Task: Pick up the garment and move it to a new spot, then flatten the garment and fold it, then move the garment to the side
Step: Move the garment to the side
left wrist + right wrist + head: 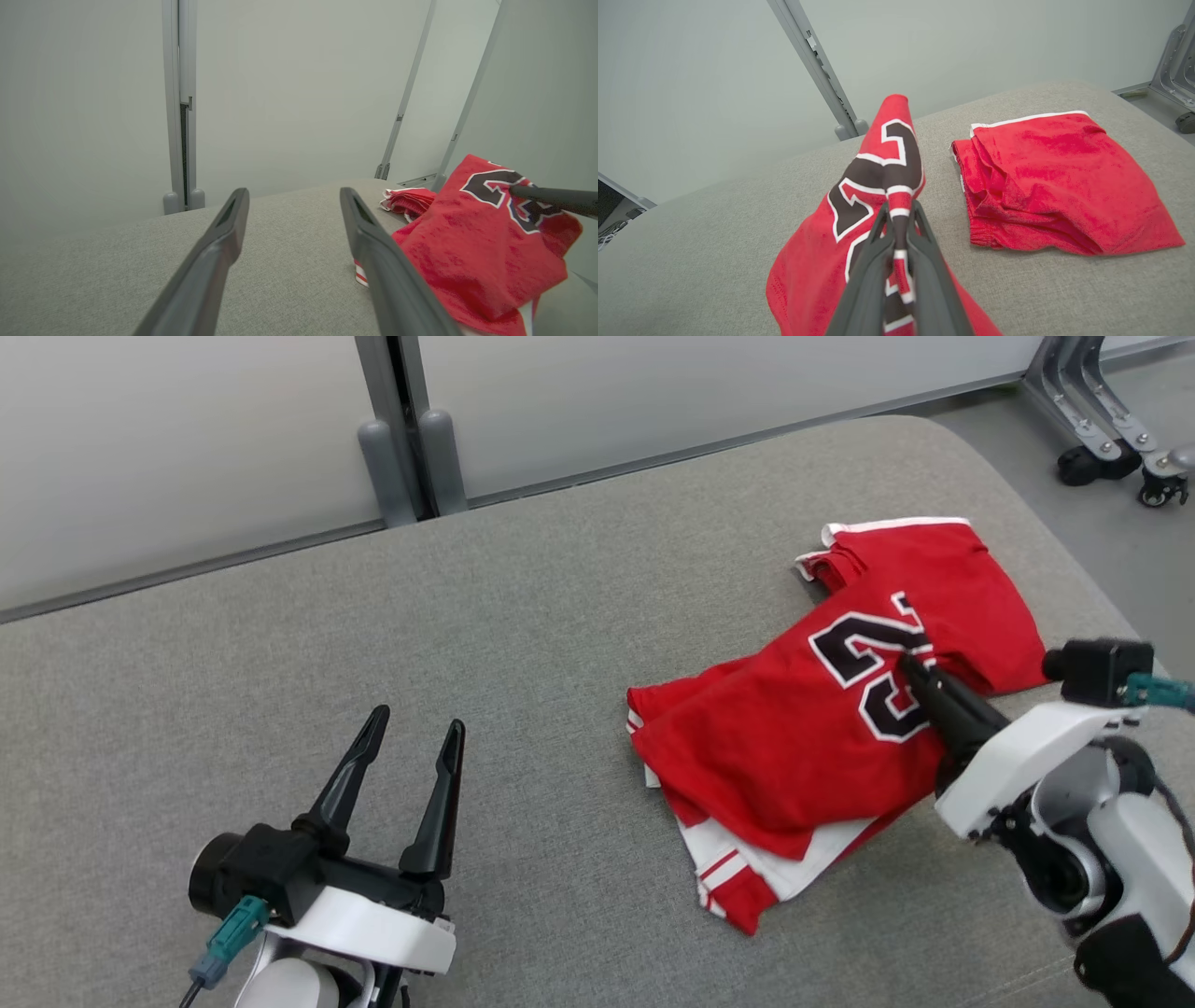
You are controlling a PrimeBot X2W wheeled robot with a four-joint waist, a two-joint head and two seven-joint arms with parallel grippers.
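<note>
Right gripper (910, 665) pinches the red garment (784, 737) up above the grey surface (467, 616); left gripper (416, 723) gapes wide over a bare stretch of it.

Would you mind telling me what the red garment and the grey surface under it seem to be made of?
Red garment: soft matte fabric, probably knit jersey; it creases and drapes where the right gripper pinches it. Grey surface: likely woven upholstery cloth; a fine weave shows.

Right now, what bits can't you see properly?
- Number on the red jersey: head view, a fold and the right gripper cover part of the digits.
- Jersey's lower layers: head view, tucked under the top fold.
- Jersey's lower part: left wrist view, cut off by the bottom edge.
- Wheeled frame: head view, cut by the corner.
</note>
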